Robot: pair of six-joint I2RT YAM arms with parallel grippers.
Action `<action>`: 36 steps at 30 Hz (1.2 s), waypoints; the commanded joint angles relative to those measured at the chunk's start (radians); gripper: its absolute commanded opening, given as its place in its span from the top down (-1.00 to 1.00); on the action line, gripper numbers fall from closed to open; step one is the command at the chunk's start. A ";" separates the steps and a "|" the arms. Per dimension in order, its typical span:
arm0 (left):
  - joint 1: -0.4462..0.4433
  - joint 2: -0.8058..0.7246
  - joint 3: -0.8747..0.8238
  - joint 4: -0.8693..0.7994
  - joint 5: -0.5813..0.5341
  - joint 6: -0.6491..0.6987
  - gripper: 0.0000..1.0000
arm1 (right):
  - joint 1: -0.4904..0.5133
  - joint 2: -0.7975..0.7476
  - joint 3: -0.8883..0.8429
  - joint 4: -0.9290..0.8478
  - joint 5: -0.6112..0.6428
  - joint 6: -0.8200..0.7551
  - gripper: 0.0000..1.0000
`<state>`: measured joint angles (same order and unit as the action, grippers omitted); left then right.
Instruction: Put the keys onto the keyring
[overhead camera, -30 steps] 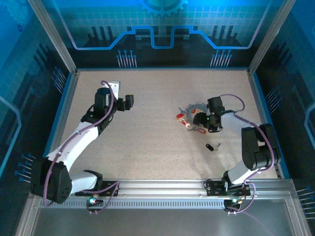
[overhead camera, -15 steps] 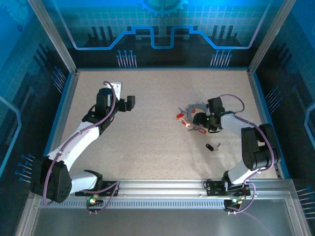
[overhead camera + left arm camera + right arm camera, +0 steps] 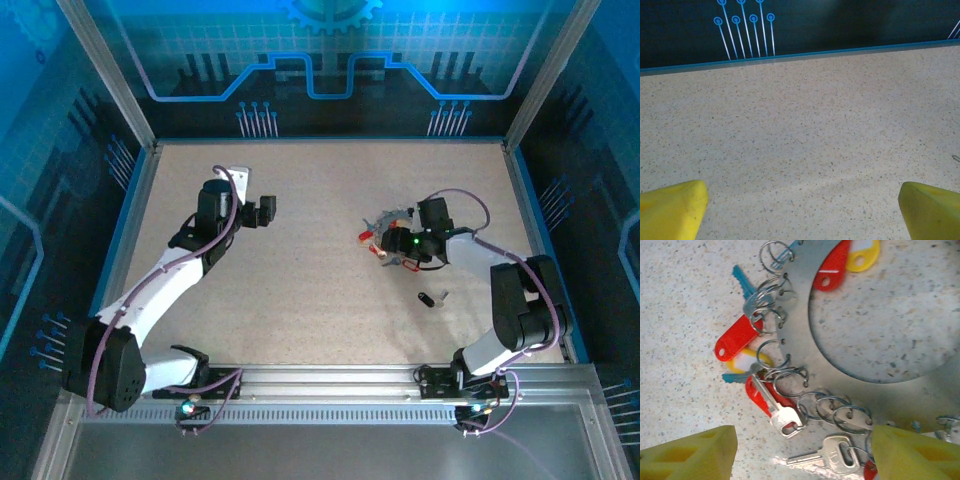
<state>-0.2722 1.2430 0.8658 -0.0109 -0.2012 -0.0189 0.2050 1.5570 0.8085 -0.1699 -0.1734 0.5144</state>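
No readable text anywhere, tbh. The silver key (image 3: 832,454) sitting between the jaws of the right claw (image 3: 802,457) has faint stamped marks on its head, way too blurry to read. The red tags (image 3: 737,337) just ahead of the claw look blank. The back wall (image 3: 320,60), far beyond it, has just circuit lines and a gear graphic, no letters.

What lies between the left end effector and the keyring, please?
Only bare table, as the top view shows; the left end effector and keyring sit well apart.
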 commanded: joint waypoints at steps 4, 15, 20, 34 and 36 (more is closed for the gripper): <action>-0.014 0.014 -0.015 0.027 -0.022 0.025 -0.98 | 0.011 -0.029 0.002 -0.005 -0.009 -0.028 -0.44; -0.019 0.024 0.002 0.015 0.007 0.019 -0.98 | -0.071 -0.152 -0.051 -0.091 0.070 0.056 -0.10; -0.021 0.030 -0.004 0.023 -0.003 0.019 -0.98 | -0.108 -0.140 -0.100 -0.057 0.042 0.106 0.06; -0.028 0.047 -0.004 0.024 -0.006 0.025 -0.98 | -0.062 -0.042 -0.006 -0.197 0.273 0.029 0.38; -0.028 0.046 0.009 0.011 0.006 0.026 -0.98 | -0.043 -0.020 0.015 -0.206 0.309 0.026 0.37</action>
<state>-0.2924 1.2770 0.8658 -0.0101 -0.2050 -0.0158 0.1314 1.5082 0.7807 -0.3332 0.0452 0.5655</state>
